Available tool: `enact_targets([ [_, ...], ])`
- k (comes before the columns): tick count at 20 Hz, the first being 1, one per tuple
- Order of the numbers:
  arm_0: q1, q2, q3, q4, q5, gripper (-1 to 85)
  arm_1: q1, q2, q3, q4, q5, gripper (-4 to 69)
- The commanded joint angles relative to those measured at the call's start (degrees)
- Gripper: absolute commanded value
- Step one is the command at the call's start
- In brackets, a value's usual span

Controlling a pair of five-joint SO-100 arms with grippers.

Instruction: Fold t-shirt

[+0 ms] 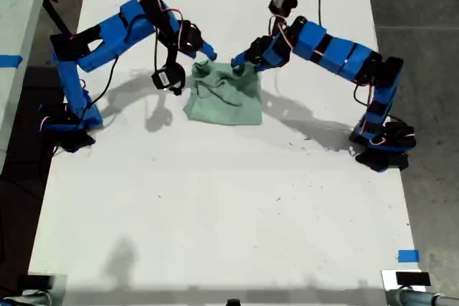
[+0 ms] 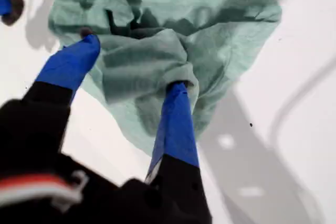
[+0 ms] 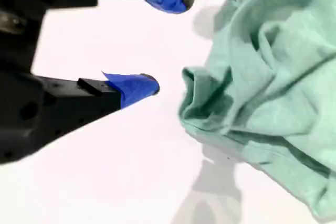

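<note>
Two SO-100 arms: bright blue printed link shells, black servo housings and bases, thin black cables looped along the joints. My first gripper (image 2: 128, 64) and my second gripper (image 3: 168, 40) have blue tapered fingers on black mounts.

A big white table (image 1: 215, 213) filled the picture, with a small blue tape (image 1: 408, 256) at its lower right corner.

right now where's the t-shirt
The t-shirt lies bunched on the white table, in the upper middle of the exterior view, between the two arms, with my first end effector above its far edge.
</note>
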Motion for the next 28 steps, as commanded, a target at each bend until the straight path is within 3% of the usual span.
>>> enact_targets([
  [1, -5.2, 10.0, -0.9, 1.6, 0.7, 27.8, 4.0, 9.8, -1.4, 4.0, -3.1, 27.4],
  [7, -9.9, 26.5, 12.6, 1.9, 1.4, 26.4, 11.2, 29.0, 11.1, 12.0, -6.9, 23.9],
  [9, -9.4, 35.3, 23.3, -0.1, -0.3, 15.6, 11.6, 41.2, 23.1, 12.0, -6.3, 23.2],
  [10, -9.0, 41.3, 30.5, -2.1, -1.3, 6.9, 11.3, 48.1, 29.5, 12.1, -5.4, 18.5],
  [14, -4.3, 67.4, 60.2, -9.1, -8.4, 0.1, 3.3, 71.5, 52.9, 13.2, 4.0, -0.2],
  [18, 0.9, 93.4, 87.0, -10.7, -17.4, 0.0, -5.7, 93.1, 74.4, 12.2, 15.4, -1.0],
  [20, 4.9, 109.3, 101.0, -10.9, -22.9, 0.0, -9.1, 102.9, 81.5, 8.4, 17.6, -1.0],
  [22, 9.4, 121.5, 109.5, -10.4, -29.2, 0.0, -11.5, 98.4, 81.5, 0.3, 16.9, -1.0],
  [25, 10.5, 125.9, 114.9, -9.4, -32.5, 0.0, -13.9, 73.8, 69.2, -13.8, 11.8, -1.0],
  [28, 12.7, 125.9, 118.4, -12.1, -32.7, 0.1, -14.8, 45.9, 44.6, -20.0, 4.0, -1.0],
])
